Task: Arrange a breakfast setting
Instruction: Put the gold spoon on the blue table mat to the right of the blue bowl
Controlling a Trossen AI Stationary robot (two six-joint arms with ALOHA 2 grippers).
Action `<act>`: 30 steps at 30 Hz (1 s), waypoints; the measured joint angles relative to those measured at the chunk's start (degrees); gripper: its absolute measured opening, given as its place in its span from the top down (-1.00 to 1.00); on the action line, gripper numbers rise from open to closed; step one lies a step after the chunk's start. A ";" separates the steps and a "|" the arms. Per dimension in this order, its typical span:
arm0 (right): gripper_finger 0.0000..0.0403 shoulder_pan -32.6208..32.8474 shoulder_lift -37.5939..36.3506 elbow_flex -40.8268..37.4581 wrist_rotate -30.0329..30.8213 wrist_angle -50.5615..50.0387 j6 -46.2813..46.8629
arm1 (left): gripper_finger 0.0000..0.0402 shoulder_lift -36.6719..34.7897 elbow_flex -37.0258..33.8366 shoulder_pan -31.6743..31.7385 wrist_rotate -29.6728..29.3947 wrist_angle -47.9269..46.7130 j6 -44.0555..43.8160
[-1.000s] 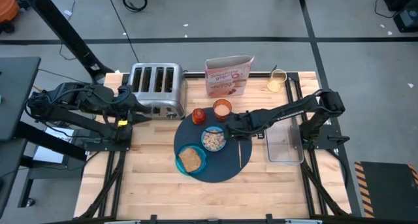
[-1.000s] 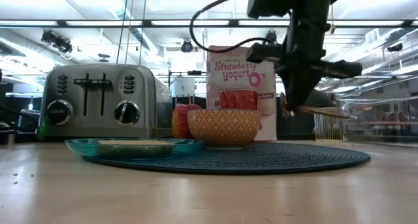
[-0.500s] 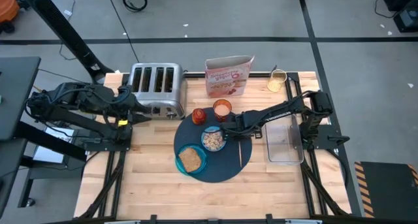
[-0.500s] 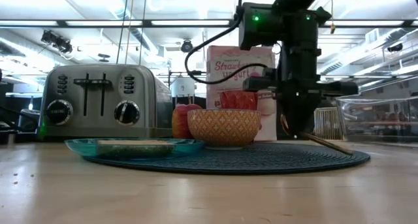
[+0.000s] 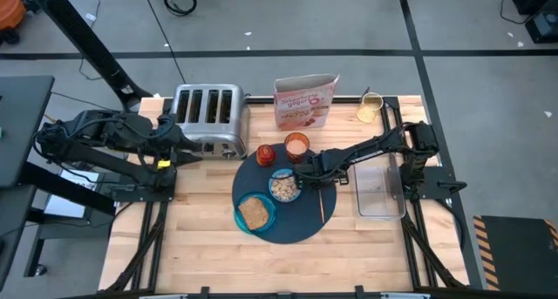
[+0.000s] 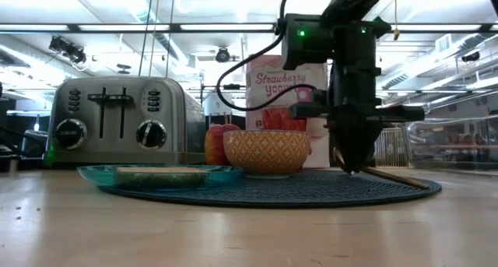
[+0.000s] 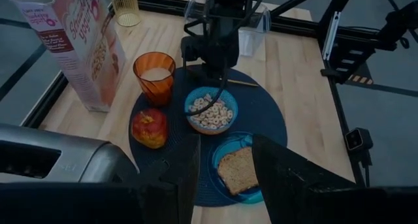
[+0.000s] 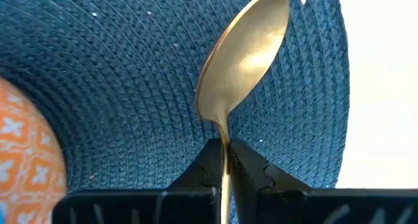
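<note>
Left end effector point(image 5: 187, 156): waits beside the toaster point(image 5: 207, 120), well off the mat; from its wrist view the fingers point(image 7: 287, 178) stand apart, holding nothing.

Mat point(image 5: 301, 225): large, round, slate-blue woven; lies on the tabletop point(image 5: 200, 247) and serves as the landmark here.

Toast slice point(image 5: 254, 213): on the small teal plate point(image 5: 241, 220), at the mat's near-left edge.

Red fruit point(image 5: 265, 154): on the mat's far-left part, beside the amber cup point(image 5: 296, 146).

Small blue bowl point(image 5: 284, 186): near the mat's centre, filled with cereal rings.

Gold spoon point(image 8: 243, 64): on the mat's right part, just beside the bowl; handle runs toward the mat's near-right edge, seemingly lying down on the weave in the low view.

Right end effector point(image 5: 310, 171): over the mat's right part, fingers clamped together on the spoon's neck just behind its bowl.

How the spoon handles: judged light, rigid and slick metal; a thin neck can pivot between pads, so a hold nearer mid-handle would likely be steadier. The textured mat should keep it from sliding once released.

Cereal box point(image 5: 306, 101): off the mat, beyond its far edge.
</note>
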 joint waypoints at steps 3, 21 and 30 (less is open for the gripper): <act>0.92 0.00 -0.05 0.00 0.51 0.04 0.34 | 0.27 0.00 0.00 0.00 0.02 0.00 -0.03; 0.91 -0.31 -0.05 0.00 2.38 -1.49 2.11 | 0.27 -0.02 0.00 -0.01 0.01 -0.03 -0.03; 0.84 -1.49 -0.05 -0.33 0.50 -0.02 0.64 | 0.27 -0.02 -0.01 0.00 0.00 -0.03 0.30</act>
